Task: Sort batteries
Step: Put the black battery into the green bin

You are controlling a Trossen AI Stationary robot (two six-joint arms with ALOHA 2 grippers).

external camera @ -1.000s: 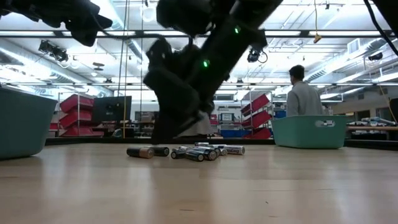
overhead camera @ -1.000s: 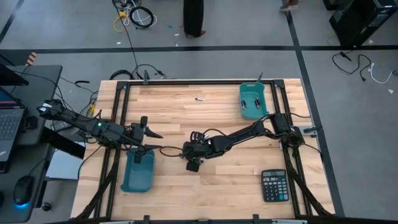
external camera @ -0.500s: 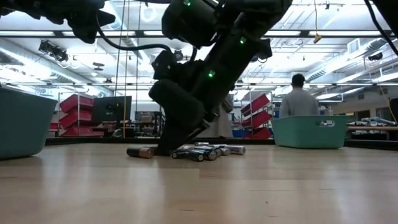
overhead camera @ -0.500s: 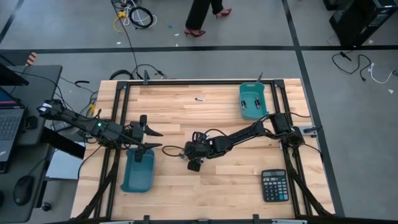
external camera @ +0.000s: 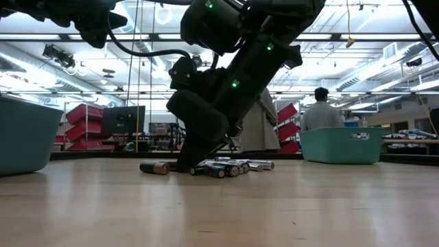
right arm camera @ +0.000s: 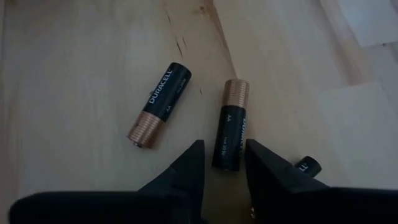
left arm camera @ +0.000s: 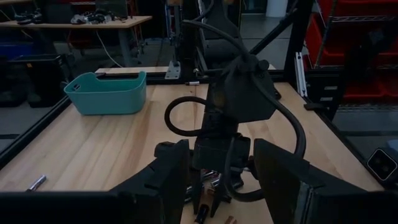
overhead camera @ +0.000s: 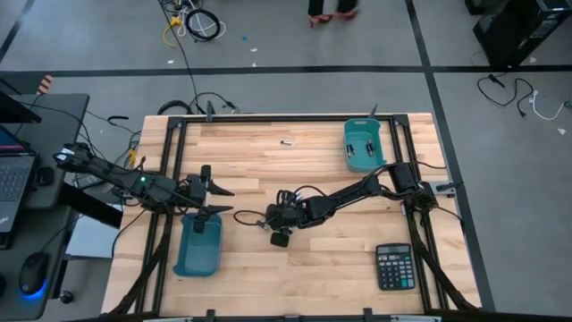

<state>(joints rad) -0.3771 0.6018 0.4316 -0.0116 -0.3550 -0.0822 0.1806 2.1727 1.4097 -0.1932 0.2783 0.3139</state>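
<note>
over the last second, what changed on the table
The right tool came down onto the battery pile and its fingers narrowed around one copper-and-black battery, not yet lifted. The left tool stayed open over the near teal bin; the calculator did not move.
</note>
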